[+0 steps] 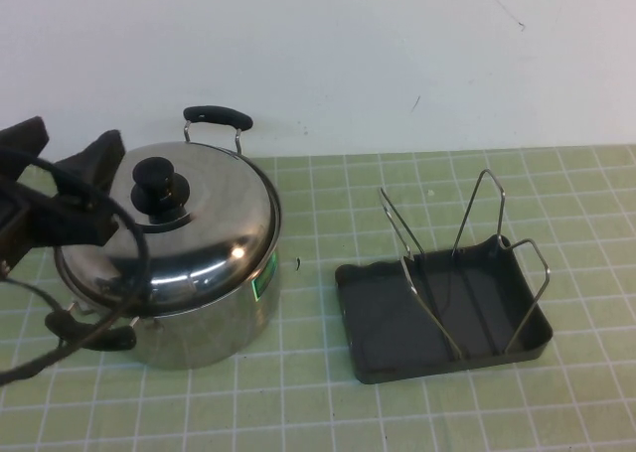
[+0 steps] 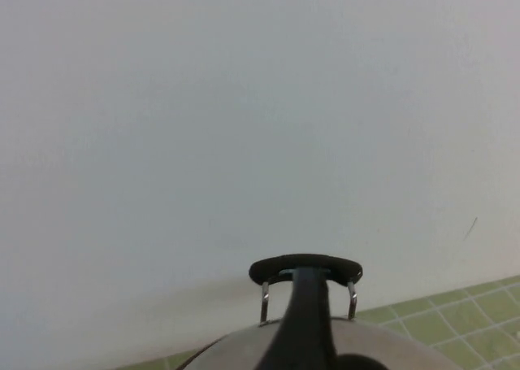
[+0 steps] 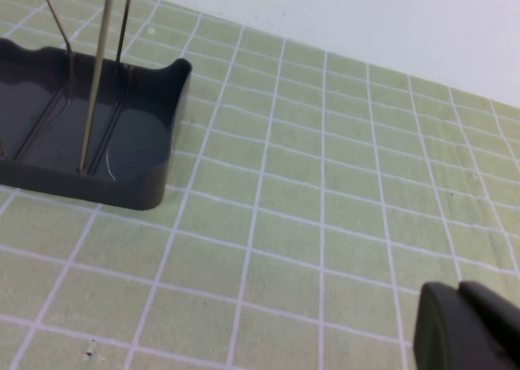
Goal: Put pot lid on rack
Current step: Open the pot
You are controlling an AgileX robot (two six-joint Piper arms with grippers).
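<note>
The pot lid (image 1: 221, 224), shiny steel with a black knob (image 1: 159, 186), sits on the steel pot (image 1: 214, 323) at the left of the green mat. My left gripper (image 1: 75, 144) hovers over the lid's left edge, just left of the knob, fingers apart and empty. In the left wrist view one dark finger (image 2: 305, 317) points at the pot's far handle (image 2: 305, 267) over the lid (image 2: 244, 350). The rack (image 1: 383, 323), a dark grey tray with wire loops (image 1: 492, 219), stands to the pot's right. My right gripper (image 3: 461, 329) is shut and empty, low over the mat beside the rack (image 3: 89, 185).
The pot's near black handle (image 1: 84, 335) sticks out at the front left, with the left arm's cable (image 1: 109, 293) looping across the lid. A white wall (image 1: 397, 55) runs behind the mat. Open mat (image 1: 308, 402) lies in front of the pot and rack.
</note>
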